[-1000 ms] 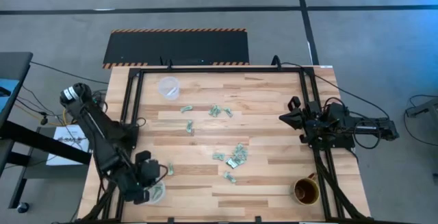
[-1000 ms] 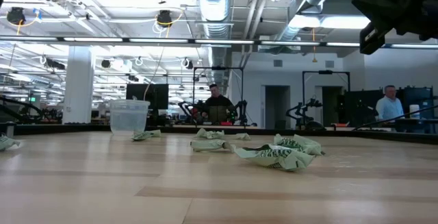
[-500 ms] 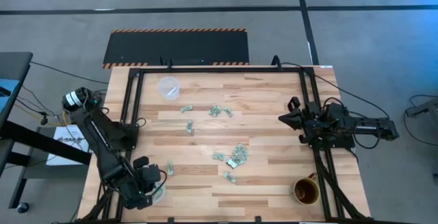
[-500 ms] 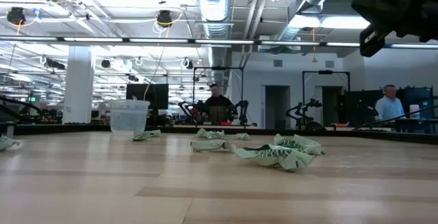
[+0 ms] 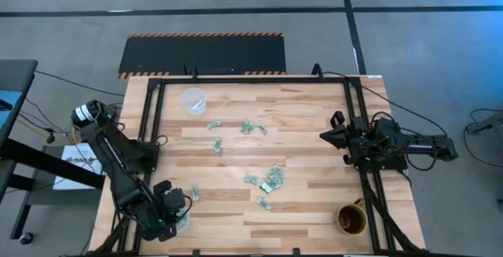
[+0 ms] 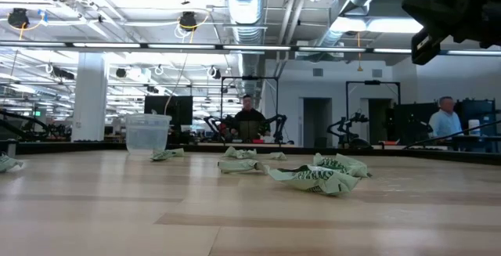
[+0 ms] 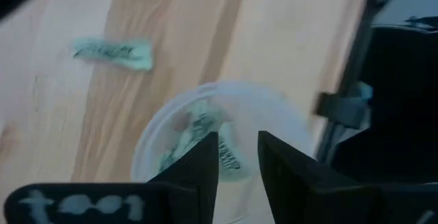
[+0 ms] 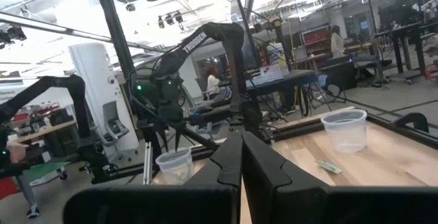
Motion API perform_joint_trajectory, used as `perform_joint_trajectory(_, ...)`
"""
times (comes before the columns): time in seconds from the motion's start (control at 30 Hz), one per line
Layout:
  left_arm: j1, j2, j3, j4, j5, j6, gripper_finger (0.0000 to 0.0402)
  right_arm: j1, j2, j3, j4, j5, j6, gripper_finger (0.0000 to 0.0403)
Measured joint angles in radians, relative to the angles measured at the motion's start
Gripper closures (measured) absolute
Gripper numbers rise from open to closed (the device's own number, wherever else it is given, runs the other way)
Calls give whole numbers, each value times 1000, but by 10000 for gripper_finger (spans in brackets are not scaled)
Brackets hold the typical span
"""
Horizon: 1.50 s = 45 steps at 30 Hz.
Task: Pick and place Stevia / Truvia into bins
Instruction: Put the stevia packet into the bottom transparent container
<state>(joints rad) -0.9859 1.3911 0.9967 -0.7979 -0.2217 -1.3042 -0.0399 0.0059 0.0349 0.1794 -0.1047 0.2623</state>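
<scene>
Apparently mid-drop, the left gripper (image 7: pixel 238 157) holds slightly parted, empty-looking fingers over the near cup (image 7: pixel 219 142), so another Stevia packet (image 7: pixel 113 51) comes next.

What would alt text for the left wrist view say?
The left tool hangs above a clear cup holding green packets, its dark fingers slightly apart. One loose packet lies on the wooden table beside the cup.
</scene>
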Motion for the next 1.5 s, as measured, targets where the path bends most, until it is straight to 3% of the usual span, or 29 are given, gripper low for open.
perform_joint_trajectory(0.27, 1, -95, 98, -16, -207, 249, 294, 0, 0, 0, 0, 0, 0, 403)
perform_joint_trajectory(0.47, 44, -131, 100, -148, -510, 698, 294, 0, 0, 0, 0, 0, 0, 403)
perform_joint_trajectory(0.57, 105, -131, 96, -184, -564, 840, 294, 0, 0, 0, 0, 0, 0, 403)
perform_joint_trajectory(0.7, 211, -131, 64, -173, -395, 921, 296, 0, 0, 0, 0, 0, 0, 403)
perform_joint_trajectory(0.8, 291, -130, 28, -171, -235, 853, 303, 0, 0, 0, 0, 0, 0, 403)
perform_joint_trajectory(0.9, 353, -130, -7, -177, -164, 739, 310, 0, 0, 0, 0, 0, 0, 403)
perform_joint_trajectory(1.0, 390, -130, -39, -177, -112, 727, 316, 0, 0, 0, 0, 0, 0, 403)
perform_joint_trajectory(1.3, 437, -130, -164, 5, -58, 1025, 319, 0, 0, 0, 0, 0, 0, 403)
perform_joint_trajectory(1.5, 463, -130, -244, 104, 104, 1220, 319, 0, 0, 0, 0, 0, 0, 403)
